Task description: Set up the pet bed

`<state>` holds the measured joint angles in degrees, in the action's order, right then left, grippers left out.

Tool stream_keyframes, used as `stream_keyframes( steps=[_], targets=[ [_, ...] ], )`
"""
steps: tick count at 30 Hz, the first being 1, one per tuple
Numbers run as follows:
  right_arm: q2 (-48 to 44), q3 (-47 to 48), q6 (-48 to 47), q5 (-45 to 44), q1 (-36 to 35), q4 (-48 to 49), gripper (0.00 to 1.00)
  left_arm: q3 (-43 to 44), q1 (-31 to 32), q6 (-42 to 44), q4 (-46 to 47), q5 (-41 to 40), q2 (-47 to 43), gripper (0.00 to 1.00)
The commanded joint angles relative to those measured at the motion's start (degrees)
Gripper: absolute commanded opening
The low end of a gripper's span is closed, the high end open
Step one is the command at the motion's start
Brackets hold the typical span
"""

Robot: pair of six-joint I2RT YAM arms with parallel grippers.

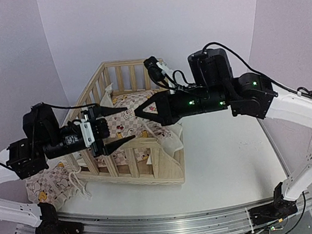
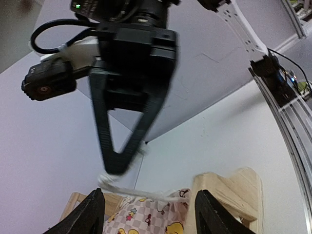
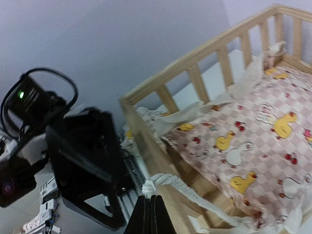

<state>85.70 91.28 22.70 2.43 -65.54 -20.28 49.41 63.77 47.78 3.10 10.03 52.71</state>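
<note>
The pet bed's pine frame (image 1: pixel 151 173) stands left of the table's middle, with the duck-print checked cushion (image 1: pixel 132 101) lying inside it. My right gripper (image 1: pixel 137 112) reaches over the bed from the right. It is shut on the knotted end of a white tie string (image 3: pixel 157 184), which runs taut back to the cushion (image 3: pixel 253 141). My left gripper (image 1: pixel 121 127) faces it from the left, open, its fingers (image 2: pixel 92 214) apart in the air above the bed, near the string (image 2: pixel 141 192). It holds nothing.
A second piece of duck-print checked fabric (image 1: pixel 40 188) lies on the table outside the frame at the left, with loose strings. A corner post of the frame (image 2: pixel 229 195) stands beyond my left gripper's right finger. The metal base rail (image 1: pixel 173 227) runs along the near edge.
</note>
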Motion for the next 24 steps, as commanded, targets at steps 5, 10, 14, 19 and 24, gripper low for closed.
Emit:
stream_keyframes(
  steps=[5, 10, 14, 19, 24],
  targets=[
    [3.8, 5.6, -5.5, 13.0, -2.9, 3.4, 0.00, 10.0, -2.3, -7.9, -6.7, -3.0, 4.9, 0.64],
    [2.5, 3.8, -5.6, 13.5, -2.8, 6.5, 0.00, 10.7, -2.4, -9.6, -9.4, 2.0, 5.2, 0.46],
    [2.6, 2.8, -5.0, 13.3, -2.8, 7.0, 0.00, 11.6, -2.4, -8.7, -8.0, 3.3, 6.2, 0.23],
    [1.9, 1.0, -4.7, 10.9, -2.8, 7.2, 0.00, 11.7, -2.4, -8.0, -6.7, 3.9, 6.3, 0.00],
    [-2.0, -4.0, -2.3, -0.1, -2.8, 7.2, 0.06, 9.7, -2.8, -5.3, -5.3, 0.7, 6.0, 0.00]
  ],
)
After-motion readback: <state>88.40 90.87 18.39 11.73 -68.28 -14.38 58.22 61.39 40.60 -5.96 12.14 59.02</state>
